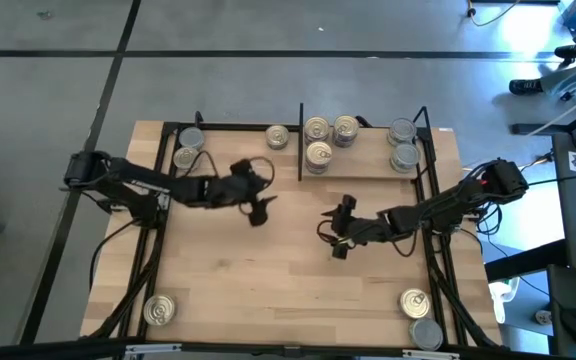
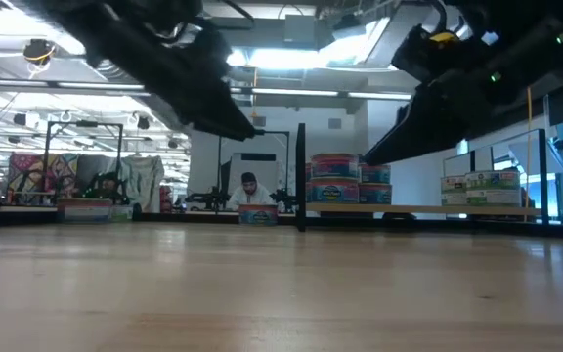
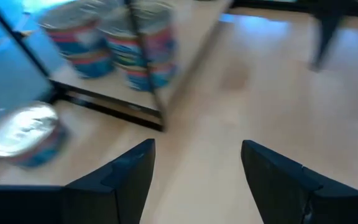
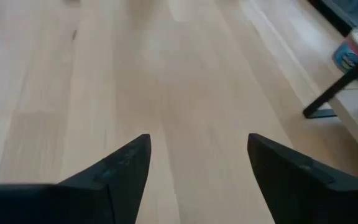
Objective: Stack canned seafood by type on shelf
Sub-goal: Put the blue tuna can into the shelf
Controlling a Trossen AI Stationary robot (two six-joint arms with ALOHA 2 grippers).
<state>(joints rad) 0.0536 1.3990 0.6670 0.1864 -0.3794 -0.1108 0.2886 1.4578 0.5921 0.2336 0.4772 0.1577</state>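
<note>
The shelf (image 1: 368, 172) runs along the far edge of the table (image 1: 288, 290), a light-wood bay framed in thin black bars with a black upright divider (image 1: 300, 140) at its left end. Left of the divider three tins sit on the bare table: two at the far left end (image 1: 188, 147), one of them grey-lidded and the other gold, and a single gold-lidded one (image 1: 277, 136) close to the divider. Right of the divider, three gold-lidded tins (image 1: 323, 139) cluster just beside it, and two grey-lidded tins (image 1: 403, 143) stand at the right end. Off the shelf, a gold-lidded tin (image 1: 159, 310) lies at the table's near left corner, and at the near right corner a gold-lidded tin (image 1: 414, 301) sits just beside a grey-lidded one (image 1: 426, 334).

In the low view the tins right of the divider show as stacked tins with blue, red and white labels (image 2: 335, 179); no wording can be read. At the shelf's right end the labels look pale with green (image 2: 477, 183), also unreadable.

The left gripper (image 1: 257, 203) hangs over the bare table in front of the single tin left of the shelf, its fingers spread apart and nothing between them. The right gripper (image 1: 338, 232) is over the middle of the table, near the left one but apart from it — fingers likewise parted and empty.

The table is pale wood planking. Beyond it lies a grey floor with dark lines; the low view shows a bright room with ceiling lights, cluttered benches and a person (image 2: 248, 192) far behind the shelf
</note>
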